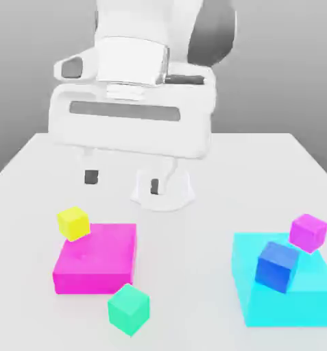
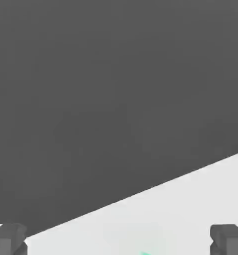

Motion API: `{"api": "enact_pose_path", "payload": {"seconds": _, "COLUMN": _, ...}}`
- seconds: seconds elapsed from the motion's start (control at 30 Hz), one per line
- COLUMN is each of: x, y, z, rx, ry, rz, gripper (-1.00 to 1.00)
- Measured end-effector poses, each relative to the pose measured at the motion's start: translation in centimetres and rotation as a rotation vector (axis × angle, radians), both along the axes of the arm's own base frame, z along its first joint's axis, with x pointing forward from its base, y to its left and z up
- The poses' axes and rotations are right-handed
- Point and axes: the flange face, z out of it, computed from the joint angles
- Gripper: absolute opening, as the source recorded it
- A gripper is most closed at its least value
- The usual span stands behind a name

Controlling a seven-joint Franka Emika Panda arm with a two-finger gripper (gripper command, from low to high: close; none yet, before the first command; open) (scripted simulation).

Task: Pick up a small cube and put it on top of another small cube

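Note:
The small cube (image 1: 129,309), plain teal-green, rests on the white table (image 1: 193,274) near the front, just in front of the big magenta block (image 1: 96,257). My gripper (image 1: 123,181) hangs well above and behind it. Its jaws are open, with nothing between the two dark fingertips (image 1: 90,177). In the hand view the gripper (image 2: 118,241) shows both fingertips (image 2: 8,240) wide apart over the table's edge (image 2: 140,196), and a faint teal trace of the small cube (image 2: 145,253) lies between them. A small yellow cube (image 1: 73,223) sits at the magenta block's back corner.
A big cyan block (image 1: 282,288) stands on the exterior view's right, with a small blue cube (image 1: 277,266) on top and a small magenta cube (image 1: 308,232) at its back corner. The robot's white base (image 1: 162,192) is behind the middle of the table.

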Motion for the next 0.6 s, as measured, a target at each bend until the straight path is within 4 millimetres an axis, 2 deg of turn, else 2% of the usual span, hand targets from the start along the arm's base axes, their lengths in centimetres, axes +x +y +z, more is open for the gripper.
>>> {"api": "enact_pose_path", "payload": {"seconds": 0.1, "x": -0.8, "y": -0.9, "z": -6.0, "rx": 0.033, "ry": 0.085, "rz": -0.073, "gripper": 0.0}}
{"api": "enact_pose_path", "payload": {"seconds": 0.23, "x": -3.1, "y": -1.3, "z": -13.6, "rx": 0.081, "ry": 0.199, "rz": -0.165, "gripper": 0.0}}
{"api": "enact_pose_path", "payload": {"seconds": 0.3, "x": -3.9, "y": -1.3, "z": -16.6, "rx": 0.097, "ry": 0.231, "rz": -0.19, "gripper": 0.0}}
{"api": "enact_pose_path", "payload": {"seconds": 0.43, "x": -4.1, "y": -1.3, "z": -21.4, "rx": 0.101, "ry": 0.241, "rz": -0.199, "gripper": 0.0}}
{"api": "enact_pose_path", "payload": {"seconds": 0.47, "x": -4.2, "y": -1.2, "z": -22.4, "rx": 0.1, "ry": 0.241, "rz": -0.199, "gripper": -1.0}}
{"api": "enact_pose_path", "payload": {"seconds": 0.6, "x": -4.2, "y": -1.2, "z": -22.4, "rx": 0.1, "ry": 0.24, "rz": -0.199, "gripper": -1.0}}
